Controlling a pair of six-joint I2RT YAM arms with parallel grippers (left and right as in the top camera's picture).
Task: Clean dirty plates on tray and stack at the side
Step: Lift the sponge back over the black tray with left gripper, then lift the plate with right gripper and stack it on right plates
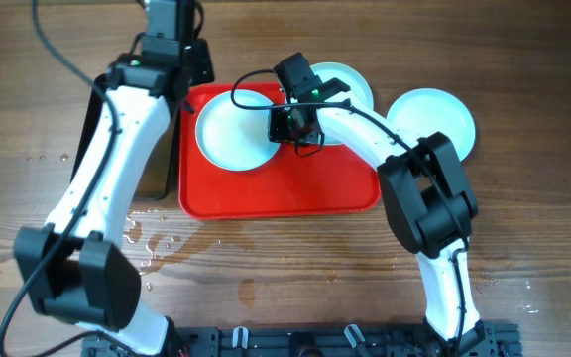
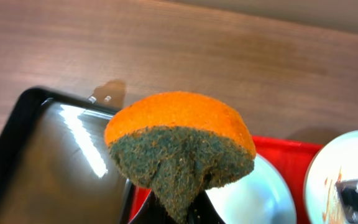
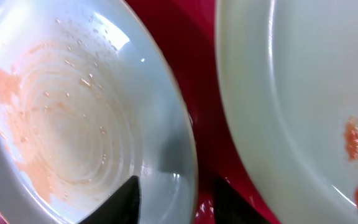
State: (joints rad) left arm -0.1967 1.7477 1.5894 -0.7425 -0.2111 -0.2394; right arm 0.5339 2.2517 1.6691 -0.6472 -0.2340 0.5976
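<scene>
The red tray (image 1: 276, 193) lies mid-table. One plate (image 1: 228, 134) sits on its left part and a second plate (image 1: 350, 84) at its far right corner. A third plate (image 1: 434, 119) rests on the table to the right of the tray. My right gripper (image 1: 295, 121) is open low between the two tray plates. In the right wrist view its fingers (image 3: 179, 202) straddle the rim of a sauce-smeared plate (image 3: 73, 118), next to another streaked plate (image 3: 303, 93). My left gripper (image 1: 171, 45) is shut on an orange and green sponge (image 2: 179, 137) at the far left.
A black metal pan (image 1: 157, 174) lies left of the tray, under the left arm; it also shows in the left wrist view (image 2: 61, 162). Water drops (image 1: 147, 243) wet the wood in front of the pan.
</scene>
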